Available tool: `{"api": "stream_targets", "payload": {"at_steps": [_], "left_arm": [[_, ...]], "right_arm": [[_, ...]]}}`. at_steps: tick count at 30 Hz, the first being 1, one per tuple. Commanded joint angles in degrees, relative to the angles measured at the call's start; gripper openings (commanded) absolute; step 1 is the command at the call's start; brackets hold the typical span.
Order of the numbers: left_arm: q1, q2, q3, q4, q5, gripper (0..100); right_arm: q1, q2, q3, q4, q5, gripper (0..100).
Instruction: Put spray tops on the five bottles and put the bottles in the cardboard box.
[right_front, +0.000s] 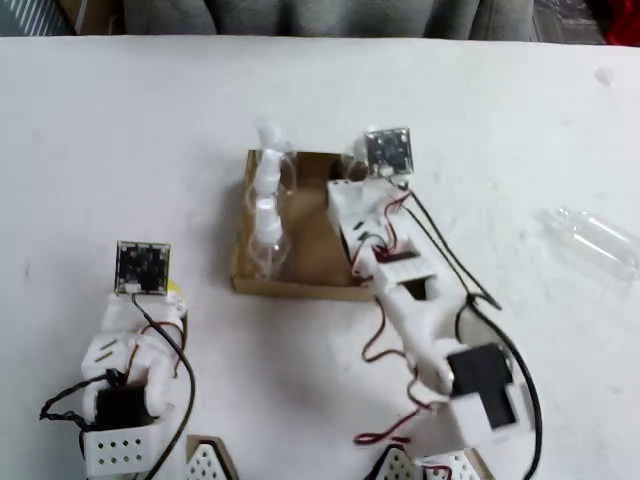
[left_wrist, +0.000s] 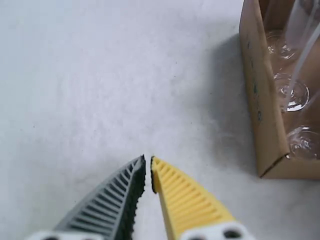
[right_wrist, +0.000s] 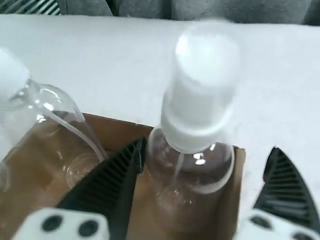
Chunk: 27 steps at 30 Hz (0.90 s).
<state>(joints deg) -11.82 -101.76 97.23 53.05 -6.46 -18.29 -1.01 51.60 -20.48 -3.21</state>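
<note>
We see our right gripper (right_wrist: 207, 146) with its black fingers (right_wrist: 107, 187) spread wide on either side of a clear bottle (right_wrist: 190, 172) that stands upright in a corner of the cardboard box (right_wrist: 117, 129). It wears a white spray top (right_wrist: 202, 85). A second capped bottle (right_wrist: 47, 122) stands beside it in the box, with the white table (right_wrist: 100, 60) beyond.
</note>
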Motion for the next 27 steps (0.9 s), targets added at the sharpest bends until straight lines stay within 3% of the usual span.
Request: {"api": "stream_targets", "payload": {"at_steps": [1, 21, 23, 27], "left_arm": [[-0.7, -0.4, -0.1, -1.8, -0.7, 2], [-0.7, -0.3, -0.1, -1.8, -0.7, 2], [-0.7, -0.3, -0.1, -1.8, -0.7, 2], [-0.7, -0.3, -0.1, -1.6, -0.7, 2]], "right_arm": [[-0.2, -8.9, 3.5, -0.1, 0.4, 31.3], [-2.4, -47.6, 6.3, 49.5, 0.4, 31.0], [0.0, -52.5, 4.9, 57.8, 1.2, 28.0], [7.2, -58.9, -1.9, 75.6, 10.3, 15.3]]}}
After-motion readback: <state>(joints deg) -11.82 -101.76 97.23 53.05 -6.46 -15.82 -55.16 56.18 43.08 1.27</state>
